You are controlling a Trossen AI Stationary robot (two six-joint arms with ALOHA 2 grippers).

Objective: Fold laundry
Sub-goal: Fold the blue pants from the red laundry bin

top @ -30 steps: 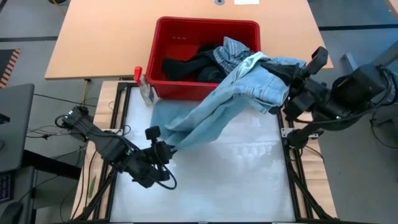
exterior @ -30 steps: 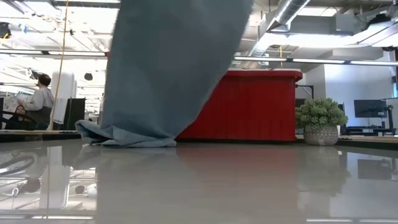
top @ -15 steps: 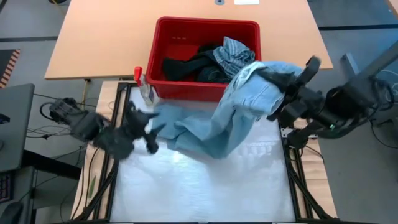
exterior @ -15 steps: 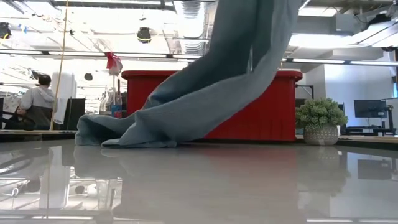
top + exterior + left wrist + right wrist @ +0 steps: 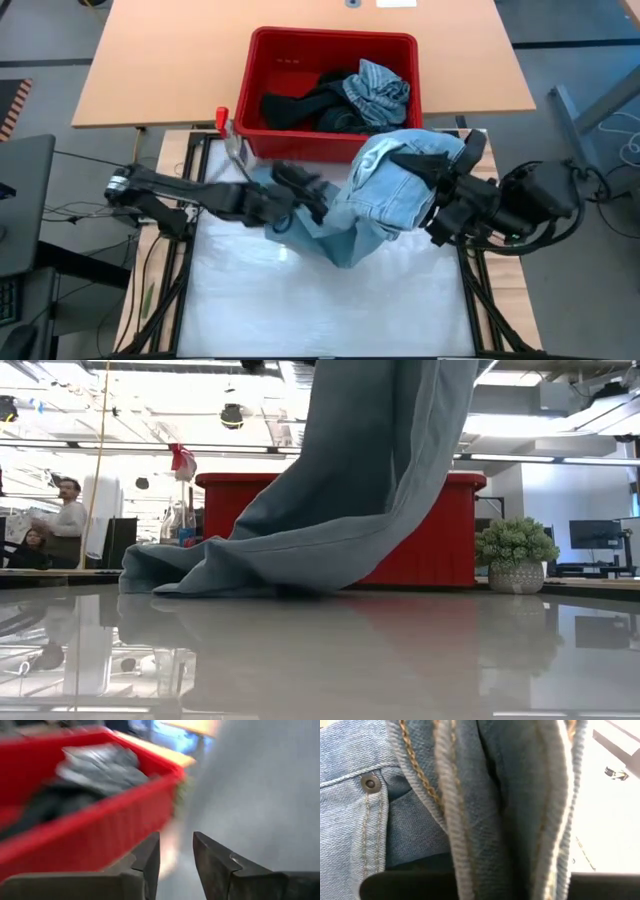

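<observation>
- R gripper (image 5: 437,190) is pinching jeans (image 5: 390,195) waistband, lifted.
- Legs are trailing left toward my nearer L gripper (image 5: 318,205); fingers slightly spread, empty.

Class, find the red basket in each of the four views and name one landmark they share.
High view: red basket at top centre, clothes inside.
Low view: middle distance, behind the hanging light blue jeans.
Left wrist view: fills the left half, blurred.
Right wrist view: not in it; mostly denim shows.
Shared landmark: the jeans.
</observation>
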